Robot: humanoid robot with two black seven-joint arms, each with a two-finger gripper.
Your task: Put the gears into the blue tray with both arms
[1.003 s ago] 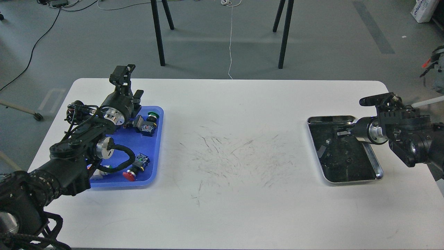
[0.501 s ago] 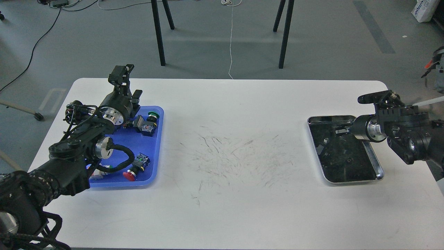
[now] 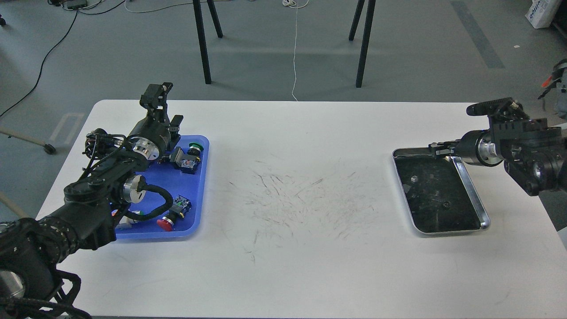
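The blue tray (image 3: 197, 195) lies at the table's left and holds several push-button switches. My left gripper (image 3: 173, 126) hovers over the tray's far end; its fingers are dark and cannot be told apart. The steel tray (image 3: 474, 195) sits at the right, and one small black ring-like gear (image 3: 446, 204) lies on its dark bottom. My right gripper (image 3: 437, 149) hangs just above the steel tray's far rim. Its fingertips are close together, and I cannot make out anything between them.
In the blue tray are a green-capped switch (image 3: 195, 147), a red-capped switch (image 3: 165, 224) and another switch (image 3: 181, 204). A few pale reflections show in the steel tray. Scratched white tabletop (image 3: 292, 195) spans between the trays. Black stand legs (image 3: 203, 44) are on the floor beyond.
My right gripper has risen out of the steel tray and drawn back to its far rim. The left arm has barely shifted over the blue tray.
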